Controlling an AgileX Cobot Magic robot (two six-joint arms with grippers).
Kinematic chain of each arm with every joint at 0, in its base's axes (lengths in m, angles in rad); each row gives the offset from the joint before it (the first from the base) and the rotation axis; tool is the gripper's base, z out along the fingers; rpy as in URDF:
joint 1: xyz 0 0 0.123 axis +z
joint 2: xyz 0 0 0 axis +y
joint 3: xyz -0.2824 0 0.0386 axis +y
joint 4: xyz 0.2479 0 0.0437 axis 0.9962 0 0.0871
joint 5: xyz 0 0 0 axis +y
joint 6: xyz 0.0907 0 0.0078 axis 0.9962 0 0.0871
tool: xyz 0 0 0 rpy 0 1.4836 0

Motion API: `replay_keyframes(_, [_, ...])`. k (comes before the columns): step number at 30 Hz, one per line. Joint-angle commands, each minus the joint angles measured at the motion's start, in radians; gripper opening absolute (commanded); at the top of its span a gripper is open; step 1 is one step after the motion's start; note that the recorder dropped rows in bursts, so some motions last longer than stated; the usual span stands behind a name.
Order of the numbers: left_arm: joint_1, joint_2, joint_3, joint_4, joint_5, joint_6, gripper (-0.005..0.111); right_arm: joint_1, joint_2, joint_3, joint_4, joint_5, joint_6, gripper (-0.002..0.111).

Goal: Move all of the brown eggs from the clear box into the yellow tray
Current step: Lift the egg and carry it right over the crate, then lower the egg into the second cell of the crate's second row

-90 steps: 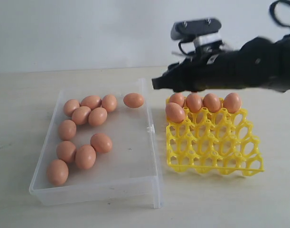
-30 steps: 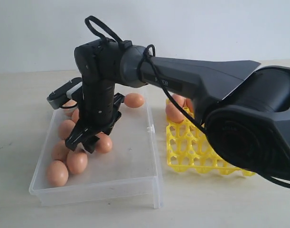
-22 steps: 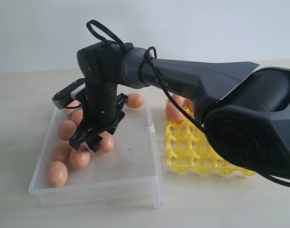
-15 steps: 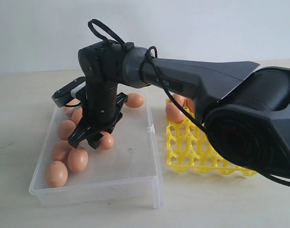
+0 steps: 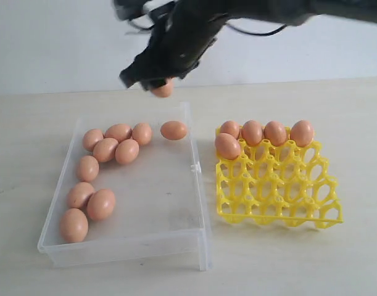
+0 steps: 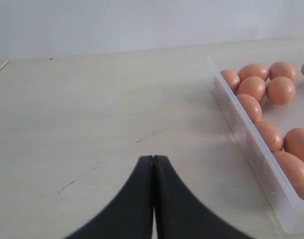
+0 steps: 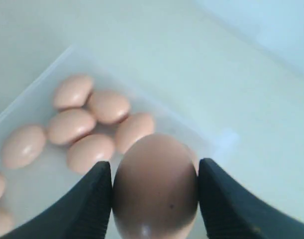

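Note:
My right gripper (image 5: 156, 85) hangs high above the far edge of the clear box (image 5: 197, 185), shut on one brown egg (image 5: 164, 90). In the right wrist view that egg (image 7: 155, 184) fills the gap between both black fingers (image 7: 94, 199). Several brown eggs (image 5: 108, 150) lie along the left side and far end of the box. The yellow tray (image 5: 281, 185) stands to the right of the box, with several eggs (image 5: 265, 132) in its far cells. My left gripper (image 6: 153, 160) is shut on nothing, well above the bare table beside the box wall (image 6: 241, 132).
The box has a small clip tab (image 5: 195, 167) on the wall that faces the tray. The near rows of tray cells (image 5: 274, 206) hold nothing. A pale wall rises behind the table.
The right gripper was down in the box around an egg; it has now lifted that egg up above the box's far edge. The arm no longer covers the tray.

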Motion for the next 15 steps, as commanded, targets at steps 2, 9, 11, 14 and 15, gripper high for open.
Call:
replay_keyframes(2, [0.003,0.004,-0.005,0.003,-0.005,0.006,0.000,-0.156,-0.339,0.665,0.000,-0.710,0.033,0.000])
replay_keyframes(9, [0.003,0.004,-0.005,0.003,-0.005,0.006,0.000,-0.247,-0.300,0.997,0.000,-1.216,0.050,0.000])
replay_keyframes(11, [0.003,0.004,-0.005,0.003,-0.005,0.006,0.000,-0.251,-0.261,0.997,0.000,-1.246,0.059,0.000])
replay_keyframes(14, [0.003,0.004,-0.005,0.003,-0.005,0.006,0.000,-0.251,-0.209,1.001,0.000,-1.267,0.067,0.000])
replay_keyframes(15, [0.003,0.004,-0.005,0.003,-0.005,0.006,0.000,-0.251,-0.193,1.005,0.000,-1.284,0.067,0.000])
